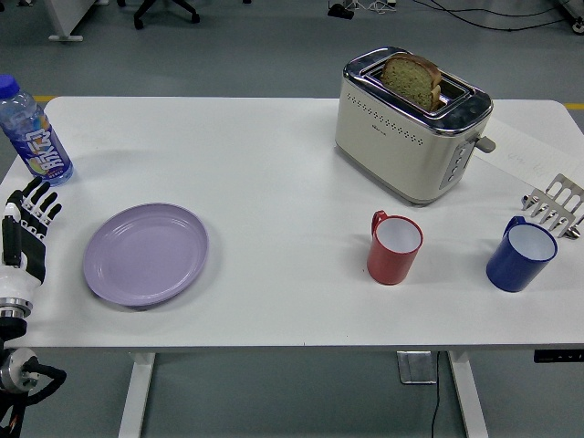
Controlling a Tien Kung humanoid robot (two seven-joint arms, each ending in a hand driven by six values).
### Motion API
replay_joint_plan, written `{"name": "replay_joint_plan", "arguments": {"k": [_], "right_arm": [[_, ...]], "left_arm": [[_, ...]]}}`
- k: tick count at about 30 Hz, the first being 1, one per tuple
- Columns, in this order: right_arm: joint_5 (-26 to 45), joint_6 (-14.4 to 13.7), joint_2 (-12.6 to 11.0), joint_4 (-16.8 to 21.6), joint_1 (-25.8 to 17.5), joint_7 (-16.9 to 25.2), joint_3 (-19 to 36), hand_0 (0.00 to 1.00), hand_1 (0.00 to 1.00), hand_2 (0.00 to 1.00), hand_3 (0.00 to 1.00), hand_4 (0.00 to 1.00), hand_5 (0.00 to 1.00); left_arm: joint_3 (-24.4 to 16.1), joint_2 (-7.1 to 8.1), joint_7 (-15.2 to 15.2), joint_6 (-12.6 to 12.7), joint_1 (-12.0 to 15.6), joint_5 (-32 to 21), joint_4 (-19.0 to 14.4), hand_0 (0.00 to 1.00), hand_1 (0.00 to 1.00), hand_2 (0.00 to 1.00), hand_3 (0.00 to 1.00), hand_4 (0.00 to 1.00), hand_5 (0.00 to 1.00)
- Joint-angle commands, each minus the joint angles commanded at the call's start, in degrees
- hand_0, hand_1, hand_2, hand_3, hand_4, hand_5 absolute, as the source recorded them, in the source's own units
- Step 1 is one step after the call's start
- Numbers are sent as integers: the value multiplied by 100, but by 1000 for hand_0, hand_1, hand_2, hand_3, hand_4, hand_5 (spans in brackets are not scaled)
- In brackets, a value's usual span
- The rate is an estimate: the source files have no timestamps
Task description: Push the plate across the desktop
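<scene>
A lilac plate [146, 253] lies flat on the white table [274, 182] at the left front. My left hand [29, 217] stands at the table's left edge, a little to the left of the plate and apart from it. Its black fingers [40, 196] are stretched out and hold nothing. The right arm does not show.
A blue-capped bottle [33, 133] stands at the far left, just behind my left hand. A cream toaster [411, 126] with a slice of bread sits at the back right. A red mug [394, 247], a blue mug [521, 255] and a metal rack [554, 206] stand to the right.
</scene>
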Motion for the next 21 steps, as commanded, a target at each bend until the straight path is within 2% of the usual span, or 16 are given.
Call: {"name": "replay_joint_plan", "arguments": {"k": [9, 16, 21], "right_arm": [[-1, 2, -8, 0, 13, 10, -4, 608, 545, 632, 626, 130, 362], [5, -3, -17, 0, 19, 19, -16, 607, 546, 633, 626, 130, 361], [7, -4, -18, 0, 16, 18, -21, 607, 546, 632, 626, 130, 362]], "left_arm": [[124, -62, -113, 106, 23, -33, 36, 890, 910, 926, 863, 499, 998], [457, -56, -230, 220, 70, -126, 68, 890, 914, 927, 861, 498, 998], [539, -101, -290, 275, 71, -144, 95, 892, 915, 929, 863, 496, 998]]}}
